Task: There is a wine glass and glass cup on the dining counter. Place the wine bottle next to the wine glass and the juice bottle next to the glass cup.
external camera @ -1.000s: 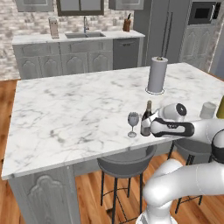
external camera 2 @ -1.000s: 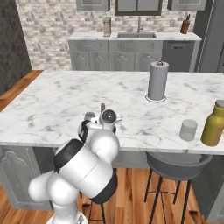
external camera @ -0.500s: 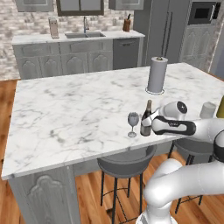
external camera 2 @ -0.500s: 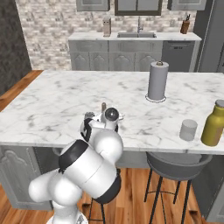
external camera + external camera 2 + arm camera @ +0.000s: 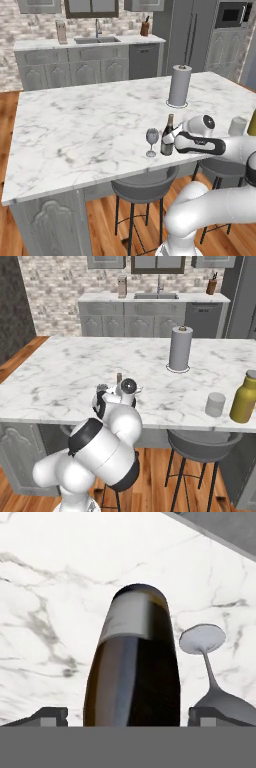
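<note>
Dark finger tips [image 5: 50,716] stand apart either side of the wine bottle [image 5: 132,662], not touching it. The gripper [image 5: 171,141] is level beside the bottle, which stands upright on the counter [image 5: 75,125] near edge, just right of the wine glass [image 5: 152,141]. Right base view adds the cup [image 5: 215,404] and juice bottle [image 5: 243,396] far right.

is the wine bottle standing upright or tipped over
Upright: the wine bottle stands on the dining counter, neck up, beside the wine glass.
</note>
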